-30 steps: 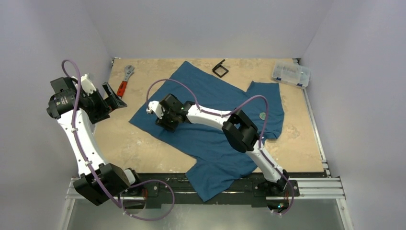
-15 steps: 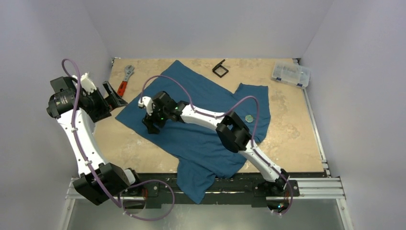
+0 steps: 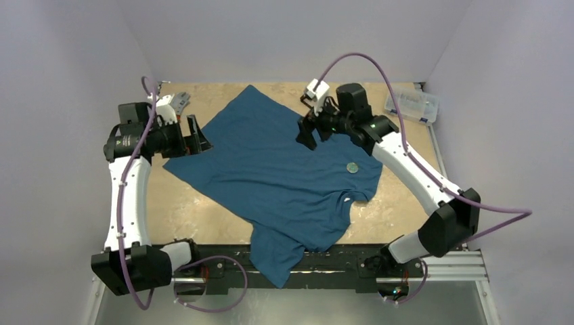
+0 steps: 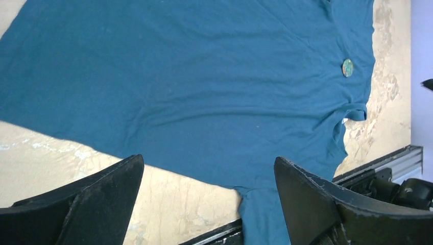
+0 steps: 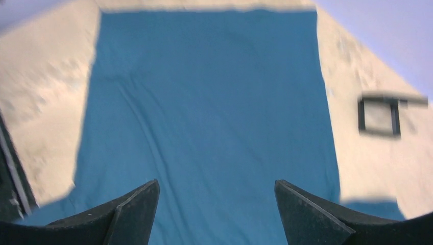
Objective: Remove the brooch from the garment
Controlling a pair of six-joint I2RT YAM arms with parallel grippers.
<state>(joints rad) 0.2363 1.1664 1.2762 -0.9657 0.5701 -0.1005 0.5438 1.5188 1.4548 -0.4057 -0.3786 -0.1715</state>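
The garment (image 3: 271, 169), a dark teal-blue T-shirt, lies spread flat on the table, one sleeve hanging over the near edge. The brooch (image 3: 352, 166), a small pale round disc, sits on the shirt near its right edge; it also shows in the left wrist view (image 4: 347, 67). My left gripper (image 3: 202, 135) is open and empty at the shirt's left edge, above cloth and table (image 4: 208, 161). My right gripper (image 3: 310, 137) is open and empty above the shirt's far part (image 5: 215, 184), left of and beyond the brooch. The brooch is out of the right wrist view.
A small black square frame (image 5: 379, 116) lies on the table just off the shirt's far edge. A clear plastic box (image 3: 420, 108) stands at the back right. A wrench (image 3: 179, 100) lies at the back left behind my left arm. Walls enclose three sides.
My right gripper has left the shirt's left part and swung to the far right. The shirt, dragged left earlier, now lies flat. My left gripper has moved in to the shirt's left edge.
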